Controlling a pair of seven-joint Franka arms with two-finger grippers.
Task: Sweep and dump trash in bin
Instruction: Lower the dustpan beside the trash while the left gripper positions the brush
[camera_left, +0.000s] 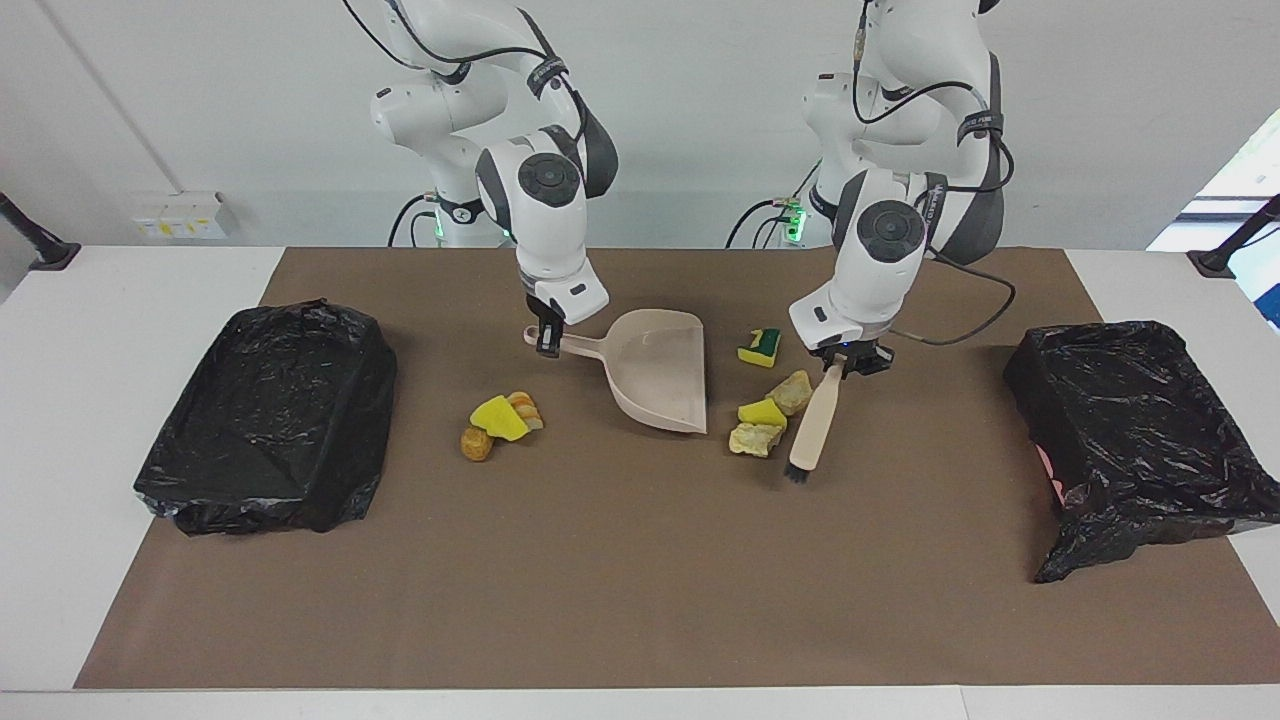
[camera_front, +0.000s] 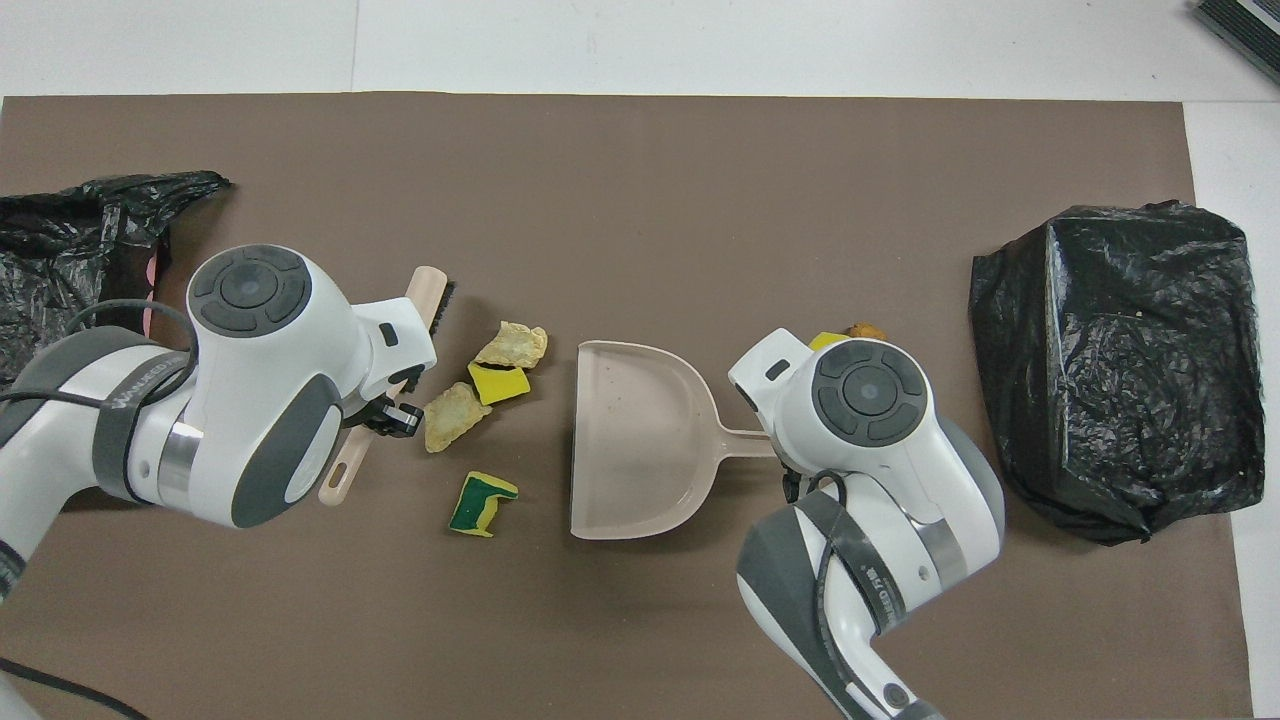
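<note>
1. The left gripper (camera_left: 843, 366) is clamped on the handle of the brush (camera_left: 811, 425), whose bristles are above the mat.
2. Three scraps (camera_left: 762, 412) lie just beside the brush, between it and the dustpan (camera_left: 660, 370); a green-backed sponge piece (camera_left: 760, 346) sits near the left gripper.
3. The right gripper (camera_left: 546, 343) pinches the dustpan's handle.
4. Another clump of scraps (camera_left: 498, 420) lies near the right gripper, toward the bin (camera_left: 270, 415).
</note>
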